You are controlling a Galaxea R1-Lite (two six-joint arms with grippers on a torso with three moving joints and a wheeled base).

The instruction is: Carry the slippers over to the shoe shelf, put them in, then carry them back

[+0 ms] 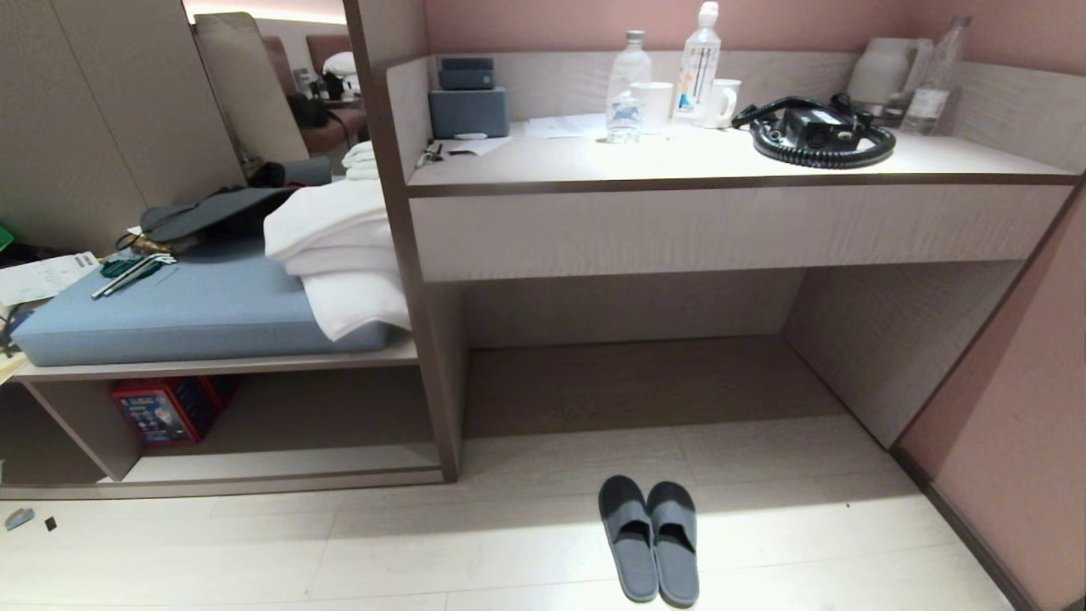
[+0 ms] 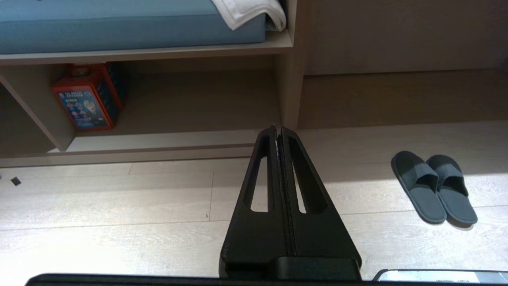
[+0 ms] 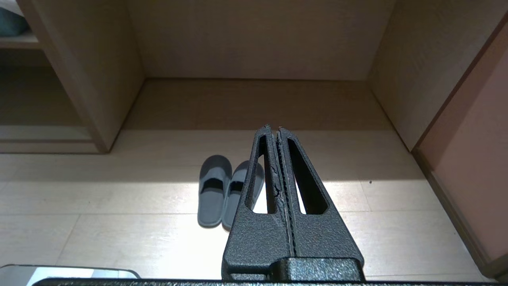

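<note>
The dark grey slippers [image 1: 650, 536] lie side by side on the pale floor in front of the desk recess, toes toward the furniture; they also show as slippers [image 2: 434, 186] and slippers [image 3: 222, 190] in the wrist views. The shoe shelf [image 1: 280, 465] is the low cubby under the blue-cushioned bench at the left, with a pale base board. My left gripper [image 2: 278, 128] hangs shut and empty above the floor, left of the slippers. The right gripper [image 3: 273, 128] is shut and empty, hanging above and just right of them. Neither arm shows in the head view.
A red and blue box [image 1: 170, 409] stands in the shoe shelf's left part. White towels [image 1: 339, 255] overhang the blue cushion [image 1: 187, 310]. The desk top [image 1: 730, 157] carries bottles, mugs and a coiled cable. A pink wall [image 1: 1018, 441] bounds the right.
</note>
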